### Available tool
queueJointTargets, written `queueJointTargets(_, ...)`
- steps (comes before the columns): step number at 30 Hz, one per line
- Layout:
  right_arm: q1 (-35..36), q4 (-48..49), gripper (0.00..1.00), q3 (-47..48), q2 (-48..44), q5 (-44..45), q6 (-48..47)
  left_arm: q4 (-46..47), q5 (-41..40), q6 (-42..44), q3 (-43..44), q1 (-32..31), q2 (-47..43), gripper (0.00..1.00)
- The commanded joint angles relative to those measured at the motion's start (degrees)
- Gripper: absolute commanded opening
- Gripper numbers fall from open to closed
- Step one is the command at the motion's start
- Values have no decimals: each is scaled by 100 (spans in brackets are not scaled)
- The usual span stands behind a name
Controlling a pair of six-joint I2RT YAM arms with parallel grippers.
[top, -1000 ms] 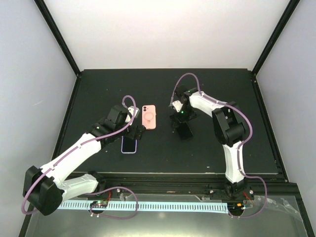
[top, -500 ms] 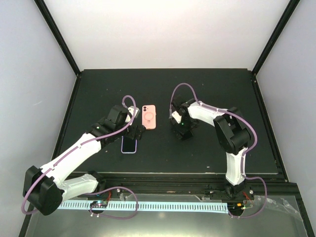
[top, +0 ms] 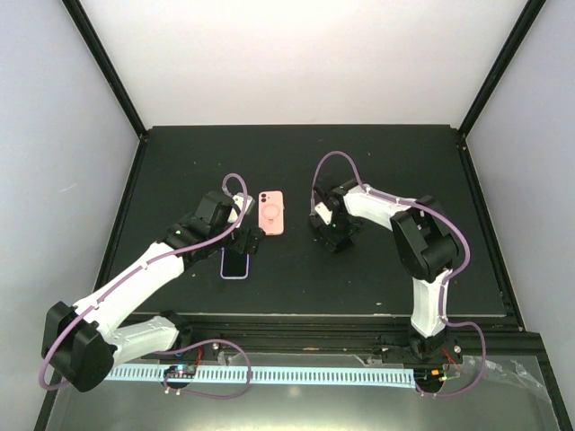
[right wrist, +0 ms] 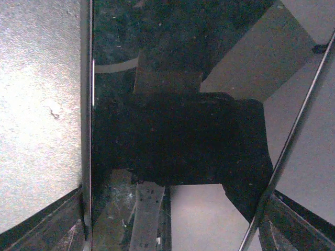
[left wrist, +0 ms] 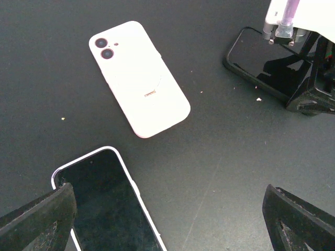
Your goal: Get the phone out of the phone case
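Top external first: right gripper has drawn toward 6 o'clock and dropped over the slab, which lay bare a second ago. Its jaws are starting to narrow. The right wrist view shows a finger on either side of that glossy black face, but I cannot tell whether they bite yet.

Left gripper hasn't budged. Its fingers are spread wide, grasping nothing, above the phone, which lies screen up and pale-rimmed on the table.

And the pink case? It lies flat and back up with nothing touching it, at 1 o'clock of the phone with a gap between them. The slab sits well apart at its 3 to 4 o'clock. What's inside the pink case is hidden (the lens holes show dark, which settles nothing).

My read: the slab looks like a phone still in its black case, so this move on it seems more like extraction than tidying.
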Motion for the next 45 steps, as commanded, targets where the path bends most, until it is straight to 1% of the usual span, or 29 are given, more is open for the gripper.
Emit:
queueJointTargets(1, -131, 231, 75, -208, -85, 394, -64, -55, 101, -127, 142, 40, -19, 99)
queueJointTargets(3, -152, 387, 72, -375, -455, 246, -160, -50, 144, -280, 151, 40, -57, 99)
queueJointTargets(5, -154, 594, 69, -640, -952, 74, -268, -6, 394, -455, 187, 45, -64, 99)
queueJointTargets(10, -219, 1045, 61, -1353, -2399, -479, -513, 178, 1536, -1023, 435, 45, 123, 99)
queueJointTargets(14, -375, 1559, 56, -1999, -3389, -926, -694, 836, 2289, -1695, 408, 2, 225, 95)
queueJointTargets(17, -442, 1943, 53, -2460, -3867, -992, -746, 1358, 2497, -2196, 300, -118, 349, 91)
queueJointTargets(19, -458, 1934, 53, -2589, -3993, -1086, -816, 1667, 2510, -2494, 272, -234, 479, 90)
queueJointTargets(22, -461, 1981, 52, -2726, -4057, -1129, -922, 1980, 2419, -2839, 253, -439, 728, 89)
queueJointTargets(25, -464, 1722, 50, -2618, -3725, -974, -1010, 2019, 2236, -3007, 271, -488, 915, 89)
queueJointTargets(29, -461, 1323, 49, -2481, -3359, -671, -1291, 1546, 1965, -2790, 568, -490, 1058, 89)
queueJointTargets(34, -474, 1006, 50, -2460, -3137, -49, -1565, 1029, 1667, -2442, 821, -489, 1065, 89)
queueJointTargets(36, -469, 843, 51, -2400, -3007, -51, -1580, 963, 1646, -2409, 795, -488, 1048, 89)
queueJointTargets(40, -469, 509, 52, -2214, -2686, -345, -1672, 924, 1675, -2355, 714, -483, 1038, 89)
queueJointTargets(45, -471, 508, 58, -2063, -2325, -116, -1626, 797, 1689, -2213, 696, -481, 1022, 90)
